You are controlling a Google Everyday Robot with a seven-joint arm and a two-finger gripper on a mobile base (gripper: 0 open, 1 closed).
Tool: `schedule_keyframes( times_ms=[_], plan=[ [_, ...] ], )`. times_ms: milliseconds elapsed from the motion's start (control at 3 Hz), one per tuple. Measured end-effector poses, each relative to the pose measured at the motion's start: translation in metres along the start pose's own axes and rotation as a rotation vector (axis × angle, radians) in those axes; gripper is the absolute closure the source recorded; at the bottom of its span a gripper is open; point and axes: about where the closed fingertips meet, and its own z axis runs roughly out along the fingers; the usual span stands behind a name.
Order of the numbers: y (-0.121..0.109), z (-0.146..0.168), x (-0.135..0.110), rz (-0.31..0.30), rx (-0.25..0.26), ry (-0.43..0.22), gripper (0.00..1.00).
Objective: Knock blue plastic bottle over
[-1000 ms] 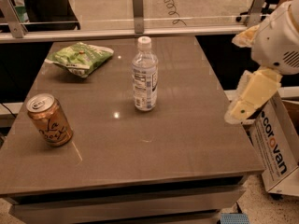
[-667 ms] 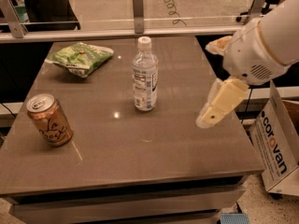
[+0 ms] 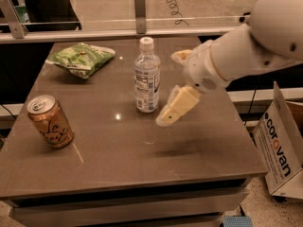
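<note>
Swung leftward since a moment ago, the gripper (image 3: 169,89) now hangs just right of the upright blue plastic bottle (image 3: 147,79), fingers (image 3: 179,105) seemingly spread and empty, bare brown tabletop (image 3: 142,164) open before the bottle, glass partition (image 3: 94,8) behind it.

The blue plastic bottle (image 3: 147,79) stands upright near the counter's middle, somewhat closer to the far edge. It is clear and faintly bluish, with a white screw cap and a pale printed label. My gripper (image 3: 170,89) hangs just beside it, toward the right edge, fingers spread.
</note>
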Motion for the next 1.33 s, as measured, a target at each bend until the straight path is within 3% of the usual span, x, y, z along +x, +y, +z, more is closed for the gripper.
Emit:
schedule_keyframes(
  times_ms=[333,667,1333],
  plan=[
    [-0.033,0.03,-0.008,0.039,0.022,-0.069,0.0],
    [-0.056,0.048,-0.034,0.07,0.028,-0.129,0.0],
    [-0.075,0.074,-0.069,0.144,-0.019,-0.167,0.0]
  ],
)
